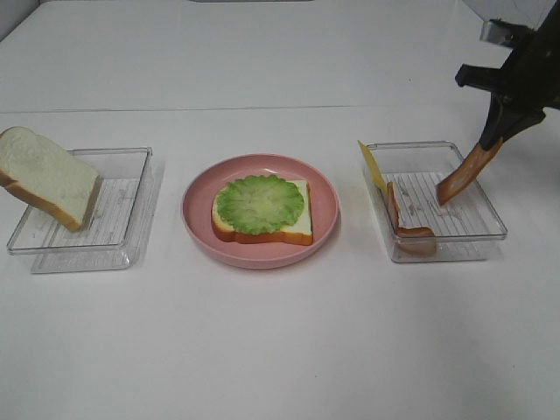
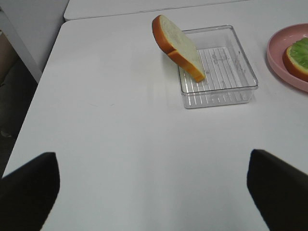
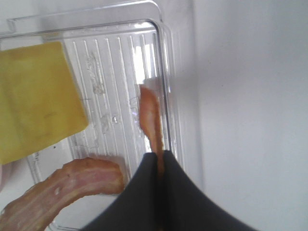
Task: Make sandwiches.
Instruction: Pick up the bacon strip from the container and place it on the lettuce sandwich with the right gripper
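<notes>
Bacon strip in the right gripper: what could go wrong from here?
1. The right gripper pinches the bacon strip only at its top end. Hanging like that, it could slip or swing.
2. Its lower tip hangs low over the clear tray. Moving toward the pink plate, it might catch the wall or knock the leaning cheese slice.
</notes>
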Motion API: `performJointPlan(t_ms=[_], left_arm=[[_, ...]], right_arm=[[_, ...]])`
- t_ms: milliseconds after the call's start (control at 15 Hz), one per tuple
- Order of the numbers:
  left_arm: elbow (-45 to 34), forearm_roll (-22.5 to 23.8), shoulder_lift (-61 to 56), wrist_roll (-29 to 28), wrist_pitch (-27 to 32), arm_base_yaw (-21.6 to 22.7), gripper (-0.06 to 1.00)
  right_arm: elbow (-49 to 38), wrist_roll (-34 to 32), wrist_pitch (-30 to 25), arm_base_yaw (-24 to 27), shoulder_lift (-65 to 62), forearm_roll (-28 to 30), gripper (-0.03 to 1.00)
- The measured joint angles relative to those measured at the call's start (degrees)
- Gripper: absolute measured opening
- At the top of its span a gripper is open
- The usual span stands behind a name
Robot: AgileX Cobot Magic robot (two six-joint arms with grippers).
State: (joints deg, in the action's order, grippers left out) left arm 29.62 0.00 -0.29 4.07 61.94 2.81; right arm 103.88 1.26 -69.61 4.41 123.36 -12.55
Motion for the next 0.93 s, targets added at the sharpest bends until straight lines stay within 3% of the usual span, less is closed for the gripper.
performJointPlan(t_ms=[267, 467, 933], left_arm=[[0.00, 0.00, 0.00, 0.00, 0.00, 0.00, 0.98], [0.00, 0.00, 0.00, 0.00, 0.00, 0.00, 0.98], [0.00, 0.00, 0.00, 0.00, 0.00, 0.00, 0.98]], right_arm=[[0.00, -1.26, -0.06, 0.00, -8.88, -3.50, 0.02], [0.00, -1.26, -0.11, -1.03, -13.81, -10.14, 0.02], [0.00, -1.26, 2.06, -21.26, -11.34, -18.51, 0.02]])
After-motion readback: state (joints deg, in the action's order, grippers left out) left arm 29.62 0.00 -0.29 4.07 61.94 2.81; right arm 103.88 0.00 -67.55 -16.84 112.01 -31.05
